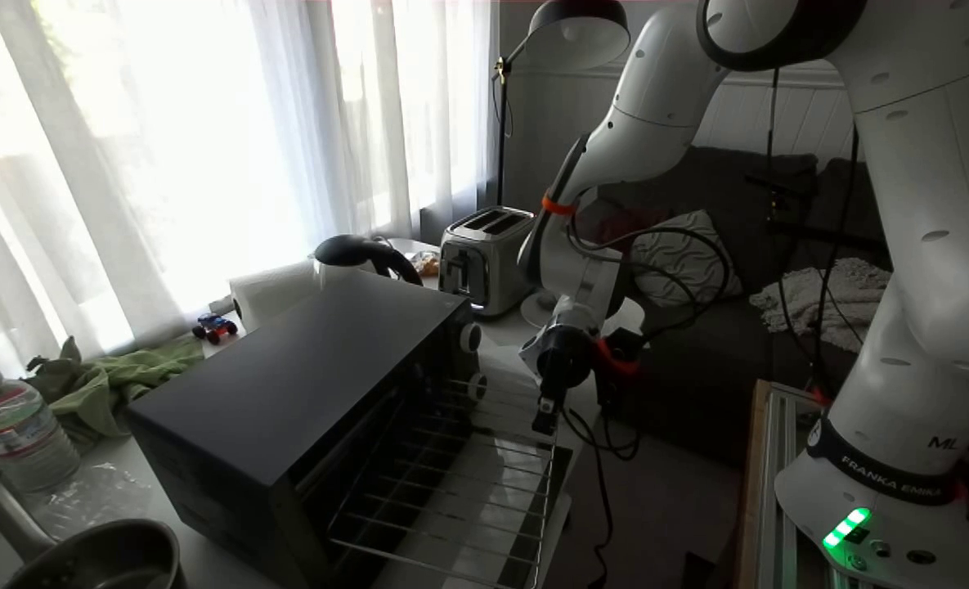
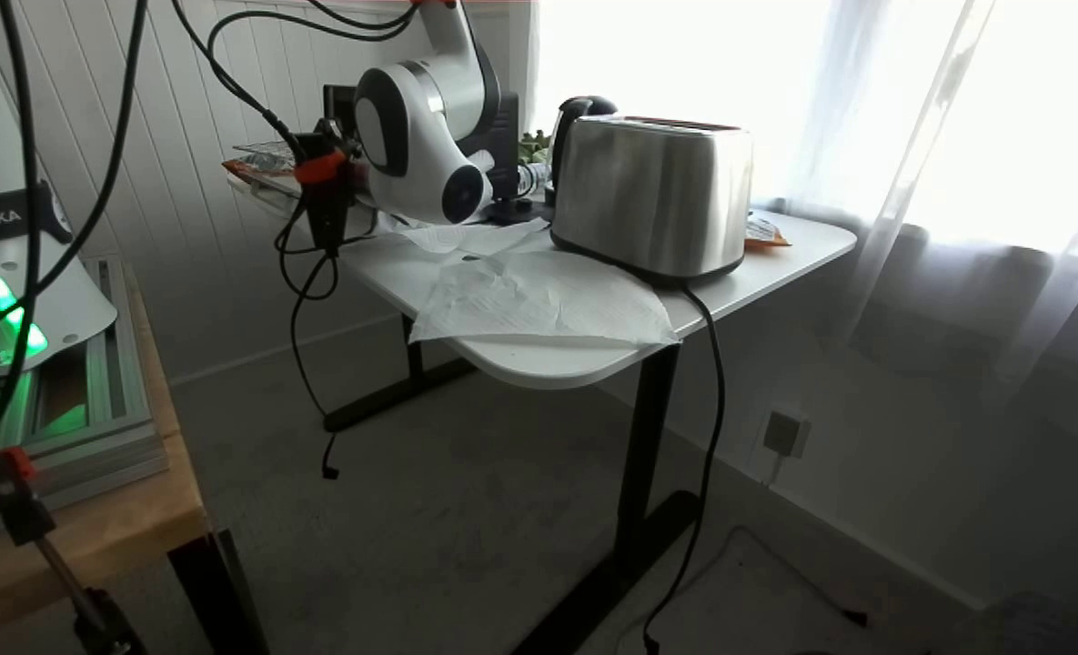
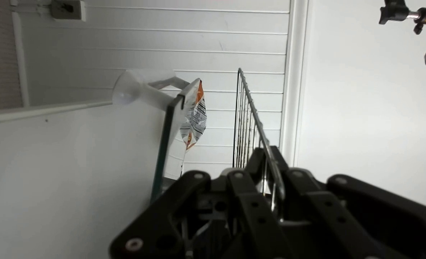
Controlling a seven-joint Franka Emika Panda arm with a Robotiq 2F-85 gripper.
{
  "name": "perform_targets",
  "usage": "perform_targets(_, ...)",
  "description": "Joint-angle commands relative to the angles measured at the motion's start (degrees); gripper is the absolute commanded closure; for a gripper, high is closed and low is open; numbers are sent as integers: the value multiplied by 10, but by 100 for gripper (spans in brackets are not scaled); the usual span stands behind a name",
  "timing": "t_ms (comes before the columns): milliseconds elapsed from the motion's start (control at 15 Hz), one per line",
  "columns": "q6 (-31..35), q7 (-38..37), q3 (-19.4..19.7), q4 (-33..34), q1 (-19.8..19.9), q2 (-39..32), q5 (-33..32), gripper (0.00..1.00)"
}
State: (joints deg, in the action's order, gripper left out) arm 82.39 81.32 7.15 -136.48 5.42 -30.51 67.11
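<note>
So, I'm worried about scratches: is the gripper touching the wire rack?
Touching. The wrist view shows it: the wire rack has its edge bar between the fingers of the gripper, which close against it from both sides.

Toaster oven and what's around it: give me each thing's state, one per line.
Toaster oven: open in front
Wire oven rack: pulled out
Robotiq gripper: closed around the rack's front bar
Two-slot toaster: upright, no bread showing
Water bottle: upright, capped
Saucepan: uncovered
Lamp: apparently unlit
Robot base light: lit green
Sheer curtains: drawn
</note>
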Motion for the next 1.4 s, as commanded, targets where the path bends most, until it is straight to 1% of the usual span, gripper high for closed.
perform_targets(0, -6, -6, -3, -15, 7, 11, 5, 98)
perform_targets(667, 4, 5, -9, -31, 0, -5, 9, 98)
perform_targets(867, 4, 7, -9, -36, 3, -6, 25, 98)
perform_targets(1133, 7, 0, -9, -49, 2, -2, 67, 98)
perform_targets(1333, 14, -3, -4, -58, -2, 1, 79, 98)
